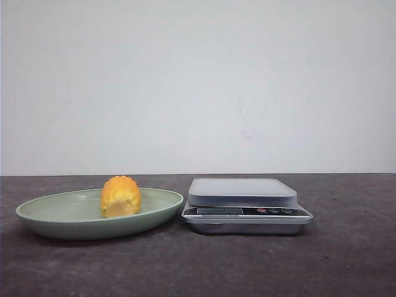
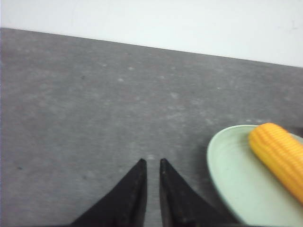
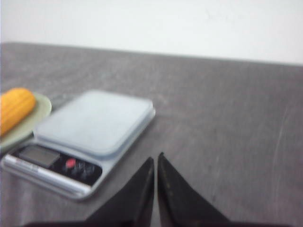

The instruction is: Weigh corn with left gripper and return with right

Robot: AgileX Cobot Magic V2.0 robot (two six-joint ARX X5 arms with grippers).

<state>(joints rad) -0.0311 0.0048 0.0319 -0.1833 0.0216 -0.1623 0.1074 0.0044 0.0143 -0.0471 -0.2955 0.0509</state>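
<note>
1. A dark grey, mottled table (image 1: 346,260) runs across the front view below a plain white wall (image 1: 198,80); neither arm shows in this view.
2. A shallow pale green plate (image 1: 55,216) sits on the table's left half, its rim just beside the scale, though contact cannot be judged.
3. A silver digital kitchen scale (image 1: 246,213) stands to the right of the plate, its flat weighing platform (image 1: 242,189) bare, a small display and red button on its front panel.
4. The corn (image 1: 120,196), a stubby yellow-orange length of cob with ribbed kernel rows, lies on its side in the plate, towards the side nearest the scale, not yet weighed.
5. The left gripper (image 2: 152,163) hovers over bare table just beside the plate's rim, its two black fingers nearly together with a thin gap, holding nothing.
6. The right gripper (image 3: 155,158) hangs near the scale's corner, tips almost touching, also empty.
7. Judged from its look, the cob should be light and firm, its ribbed kernels giving fair grip, but its round body may roll on the smooth plate; a hold across the middle, fingers squarely on opposite sides, looks safest, and the left fingers must first spread wider than the cob.
</note>
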